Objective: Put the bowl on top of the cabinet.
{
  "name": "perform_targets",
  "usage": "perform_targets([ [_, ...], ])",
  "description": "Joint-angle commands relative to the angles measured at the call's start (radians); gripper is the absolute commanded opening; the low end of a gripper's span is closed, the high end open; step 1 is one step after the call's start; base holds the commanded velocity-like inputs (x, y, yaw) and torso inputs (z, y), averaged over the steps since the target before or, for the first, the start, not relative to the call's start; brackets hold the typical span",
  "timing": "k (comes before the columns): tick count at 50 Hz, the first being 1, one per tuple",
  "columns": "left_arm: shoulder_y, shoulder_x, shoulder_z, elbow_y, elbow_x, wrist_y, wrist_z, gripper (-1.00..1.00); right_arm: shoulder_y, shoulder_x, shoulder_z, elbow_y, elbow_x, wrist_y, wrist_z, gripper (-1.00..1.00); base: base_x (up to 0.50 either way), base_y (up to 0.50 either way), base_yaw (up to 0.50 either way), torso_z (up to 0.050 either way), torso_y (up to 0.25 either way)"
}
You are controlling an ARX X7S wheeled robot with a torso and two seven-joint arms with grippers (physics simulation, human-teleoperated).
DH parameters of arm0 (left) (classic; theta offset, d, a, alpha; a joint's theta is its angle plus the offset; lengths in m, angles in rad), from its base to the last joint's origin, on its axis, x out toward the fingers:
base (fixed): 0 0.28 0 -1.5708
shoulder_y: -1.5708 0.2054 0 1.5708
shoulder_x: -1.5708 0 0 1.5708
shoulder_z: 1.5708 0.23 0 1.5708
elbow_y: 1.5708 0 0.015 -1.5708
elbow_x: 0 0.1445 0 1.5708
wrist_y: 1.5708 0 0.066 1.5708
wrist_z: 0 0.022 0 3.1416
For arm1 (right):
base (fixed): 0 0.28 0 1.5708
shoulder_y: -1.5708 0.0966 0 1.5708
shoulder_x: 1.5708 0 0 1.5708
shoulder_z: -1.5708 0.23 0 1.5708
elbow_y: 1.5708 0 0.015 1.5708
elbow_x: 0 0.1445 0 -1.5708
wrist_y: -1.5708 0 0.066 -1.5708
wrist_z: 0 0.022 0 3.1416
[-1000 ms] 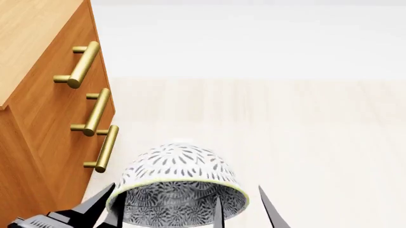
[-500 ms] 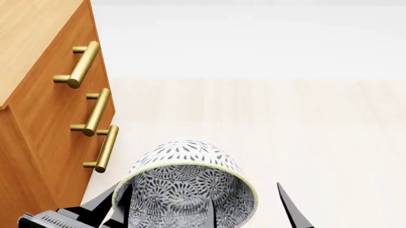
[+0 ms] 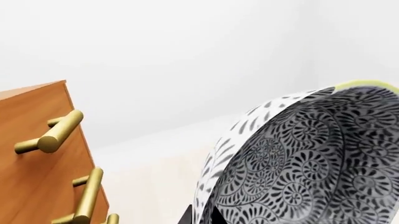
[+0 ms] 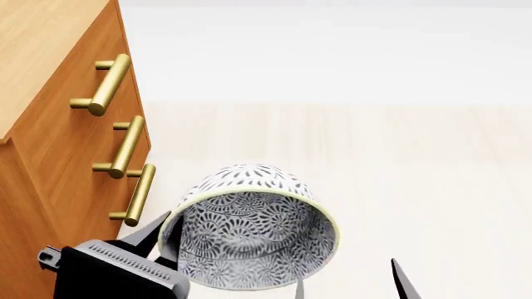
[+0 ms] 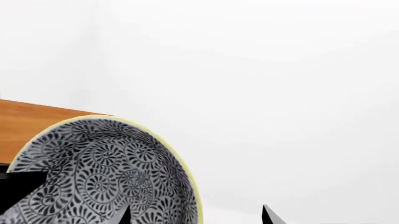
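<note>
Ceramic bowl [image 4: 253,227]: grey-blue floral, pale rim, lower centre of head view, tipped w/ its opening toward the camera, off the floor.
Left gripper [image 4: 166,240]: lower left, fingers astride the bowl's rim, seems closed on it; contact partly hidden.
Right gripper [image 4: 353,288]: bottom edge, fingers spread wide, one beside the rim; cannot tell if it bears the bowl.
Cabinet [image 4: 50,124]: orange-brown wood, brass handles [image 4: 108,84], left side; light top in upper left corner.
Progress: bowl lifted, approx. half done. Left: raise above top, move over, set down.
</note>
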Motion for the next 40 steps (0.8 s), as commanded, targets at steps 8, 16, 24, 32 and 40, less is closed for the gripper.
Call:
perform_targets([
  [8, -0.164, 0.063, 0.044, -0.065, 0.033, -0.123, 0.043, -1.00, -0.089, -0.019, 0.069, 0.075, 0.055, -0.230, -0.003, 1.00, 0.00, 0.00, 0.00, 0.000, 0.000],
  [16, -0.384, 0.152, 0.104, -0.109, 0.014, -0.346, 0.056, -1.00, -0.103, -0.002, 0.118, 0.089, 0.252, -0.331, -0.016, 1.00, 0.00, 0.00, 0.00, 0.001, 0.000],
  [24, -0.588, 0.198, 0.130, -0.174, 0.054, -0.524, 0.012, -1.00, -0.093, -0.002, 0.117, 0.093, 0.267, -0.328, -0.024, 1.00, 0.00, 0.00, 0.00, 0.000, 0.001],
  [32, -0.696, 0.207, 0.236, -0.200, 0.103, -0.570, -0.002, -1.00, -0.099, -0.005, 0.119, 0.090, 0.251, -0.331, -0.023, 1.00, 0.00, 0.00, 0.00, 0.000, 0.000],
  [40, -0.797, 0.226, 0.257, -0.266, 0.118, -0.610, 0.006, -1.00, -0.093, -0.005, 0.117, 0.092, 0.265, -0.332, -0.033, 1.00, 0.00, 0.00, 0.00, 0.000, 0.000],
])
